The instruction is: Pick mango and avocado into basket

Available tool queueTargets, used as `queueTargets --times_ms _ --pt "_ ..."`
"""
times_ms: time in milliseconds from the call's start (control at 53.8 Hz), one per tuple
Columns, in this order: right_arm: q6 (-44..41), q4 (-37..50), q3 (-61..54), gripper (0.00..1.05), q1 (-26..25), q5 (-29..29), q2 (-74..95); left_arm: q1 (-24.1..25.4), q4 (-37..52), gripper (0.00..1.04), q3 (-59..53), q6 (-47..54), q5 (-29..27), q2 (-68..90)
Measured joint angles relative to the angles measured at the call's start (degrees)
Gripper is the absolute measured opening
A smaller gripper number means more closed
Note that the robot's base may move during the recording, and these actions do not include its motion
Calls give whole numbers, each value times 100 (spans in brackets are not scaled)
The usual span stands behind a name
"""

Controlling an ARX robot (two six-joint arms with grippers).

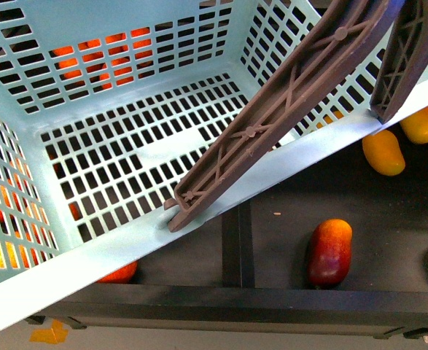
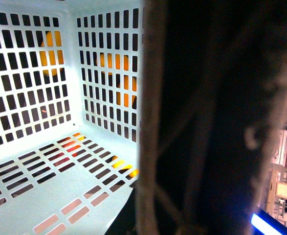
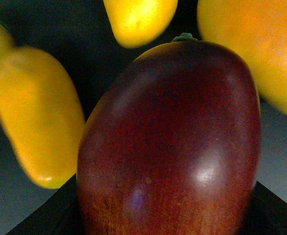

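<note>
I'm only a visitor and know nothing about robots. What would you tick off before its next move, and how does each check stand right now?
1. Basket ready for fruit: ok. Nothing lies on its slotted bottom.
2. Handle clear of the opening: not ok. It slants down across the inside to the near rim.
3. Red mango in sight: ok. It fills the right wrist view.
4. Right gripper's hold on it: cannot tell. The gripper does not show clearly.
5. Room around it: not ok. Yellow mangoes lie close beside it.
6. Avocado found: not ok. None shows in any view.
</note>
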Motion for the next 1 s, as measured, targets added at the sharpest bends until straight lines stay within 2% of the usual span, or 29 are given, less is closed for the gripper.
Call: queueTargets --times_ms 279,465,576,688,762,929,1003 --pt "-140 407 -1985 64 -208 -623 -2702 0 0 4 0 0 0 0" --pt "4 245 -2879 64 35 -826 -4398 0 0 4 0 0 0 0" --pt "234 181 -3185 64 409 -796 -5344 0 0 4 0 2 0 0" --pt "632 188 -3303 63 1005 -629 -6148 0 0 4 0 0 2 0" --pt "793 229 -3305 63 1305 -527 -6352 0 0 4 0 0 0 0" --pt "1060 387 -3285 63 2365 -66 -6400 0 0 4 0 2 -17 0" --pt "1082 402 -3237 63 2634 66 -6280 0 0 4 0 0 -4 0"
